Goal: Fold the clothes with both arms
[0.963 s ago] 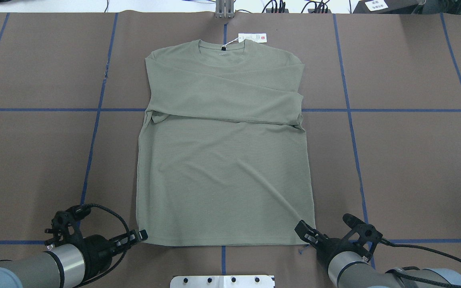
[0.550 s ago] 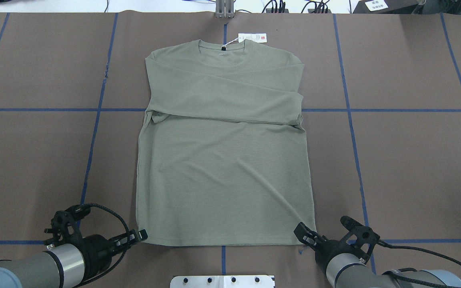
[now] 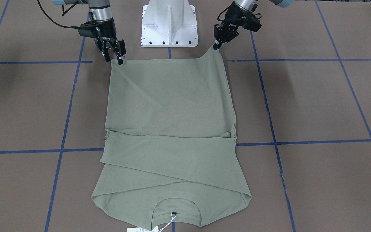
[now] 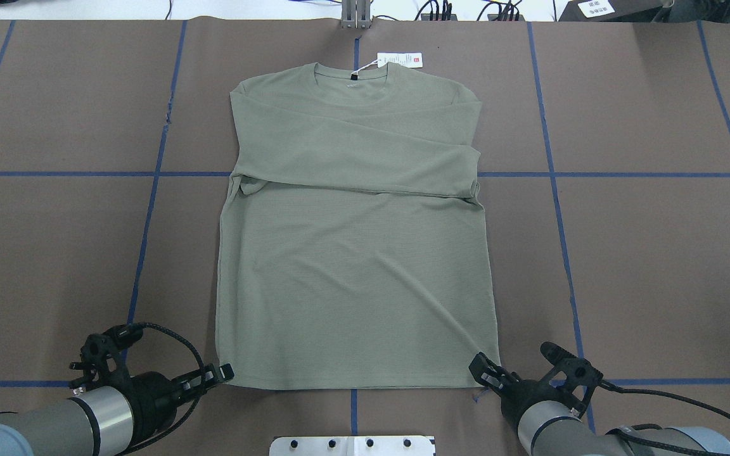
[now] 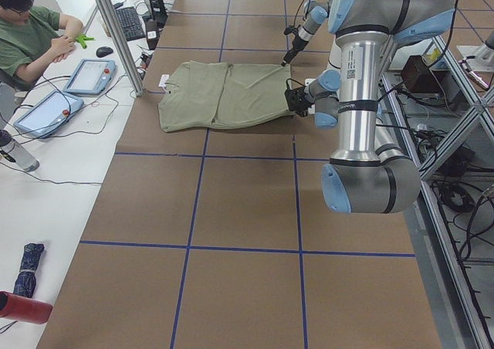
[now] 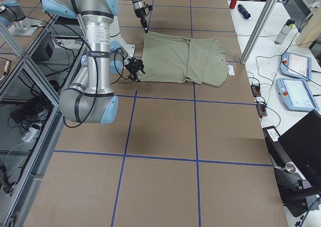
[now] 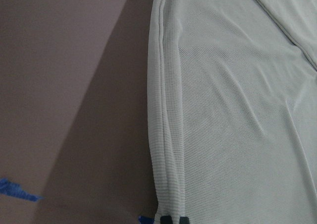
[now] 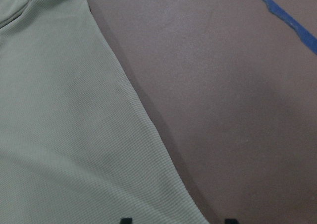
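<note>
Covering the table [image 4: 656, 266] is brown paper, which is crossed by blue tape [image 4: 552, 174] in a grid. At the middle of it the shirt [image 4: 352, 272] is laid flat. In the overhead view its collar is turned to 12 o'clock and its hem to 6 o'clock, and both sleeves are folded across the chest, one over the other. The left arm [image 4: 42, 424] is seen reaching in from 7 o'clock and the right arm [image 4: 593, 437] from 5 o'clock, each held low toward a hem corner. Between them, at 6 o'clock, the white base [image 4: 352, 445] is seen just off the hem. The left gripper [image 4: 225, 371] is set at the hem's 7 o'clock corner. Its fingertips [image 7: 171, 218] are pressed together on the doubled edge of the cloth, and in the front-facing view that corner is drawn up into a small peak off the table. The right gripper [image 4: 482, 372] is placed at the 5 o'clock corner with its jaws parted. In its wrist view the two fingertips [image 8: 126, 220] are seen well apart, with the hem corner lying between them, and that corner lies flat on the paper. Nothing is clamped by it. The white tag [image 4: 400, 59] is laid on the paper just beyond the collar, at 1 o'clock of it, tied by a string.
</note>
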Motion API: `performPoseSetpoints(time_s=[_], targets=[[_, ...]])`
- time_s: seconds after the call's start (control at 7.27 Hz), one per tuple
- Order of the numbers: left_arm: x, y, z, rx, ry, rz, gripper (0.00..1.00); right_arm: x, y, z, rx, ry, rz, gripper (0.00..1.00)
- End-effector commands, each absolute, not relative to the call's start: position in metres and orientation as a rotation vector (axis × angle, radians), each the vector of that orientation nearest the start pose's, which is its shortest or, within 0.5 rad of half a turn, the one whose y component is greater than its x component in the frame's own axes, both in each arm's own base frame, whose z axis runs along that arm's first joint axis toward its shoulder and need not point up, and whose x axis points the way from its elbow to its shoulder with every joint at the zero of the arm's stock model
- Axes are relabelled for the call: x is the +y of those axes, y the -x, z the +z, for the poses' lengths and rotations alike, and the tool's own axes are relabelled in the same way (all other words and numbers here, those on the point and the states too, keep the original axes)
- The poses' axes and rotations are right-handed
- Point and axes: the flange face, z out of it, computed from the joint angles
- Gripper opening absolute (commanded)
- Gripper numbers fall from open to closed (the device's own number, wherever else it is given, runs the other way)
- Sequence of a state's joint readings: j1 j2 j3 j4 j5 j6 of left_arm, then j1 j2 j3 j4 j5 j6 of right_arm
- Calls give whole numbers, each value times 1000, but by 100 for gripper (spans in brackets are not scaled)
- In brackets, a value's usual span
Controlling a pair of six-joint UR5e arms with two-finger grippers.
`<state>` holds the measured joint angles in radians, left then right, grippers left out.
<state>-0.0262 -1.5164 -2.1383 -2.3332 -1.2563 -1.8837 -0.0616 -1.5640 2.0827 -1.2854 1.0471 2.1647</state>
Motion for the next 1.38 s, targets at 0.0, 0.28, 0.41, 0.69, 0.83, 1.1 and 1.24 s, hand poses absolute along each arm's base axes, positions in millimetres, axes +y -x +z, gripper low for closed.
performPoseSetpoints(time_s=[0.0, 0.28, 0.41, 0.69, 0.83, 1.1, 1.24], targets=[[-175, -434, 327, 1302, -88, -490, 0, -152, 488, 381, -923, -222, 703, 47], [-176, -434, 327, 1302, -89, -491, 0, -152, 490, 382, -921, -226, 704, 19], [-176, -433, 327, 1304, -89, -491, 0, -152, 490, 380, -924, -225, 704, 0], [-176, -434, 326, 1306, -90, -492, 0, -159, 484, 372, -932, -226, 718, 0], [-176, -425, 313, 1329, -84, -492, 0, -168, 465, 349, -923, -235, 725, 0], [-165, -377, 252, 1337, 19, -421, 0, -164, 381, 262, -906, -156, 691, 0], [-166, -334, 210, 1344, 63, -397, 0, -161, 330, 218, -905, -97, 674, 0]])
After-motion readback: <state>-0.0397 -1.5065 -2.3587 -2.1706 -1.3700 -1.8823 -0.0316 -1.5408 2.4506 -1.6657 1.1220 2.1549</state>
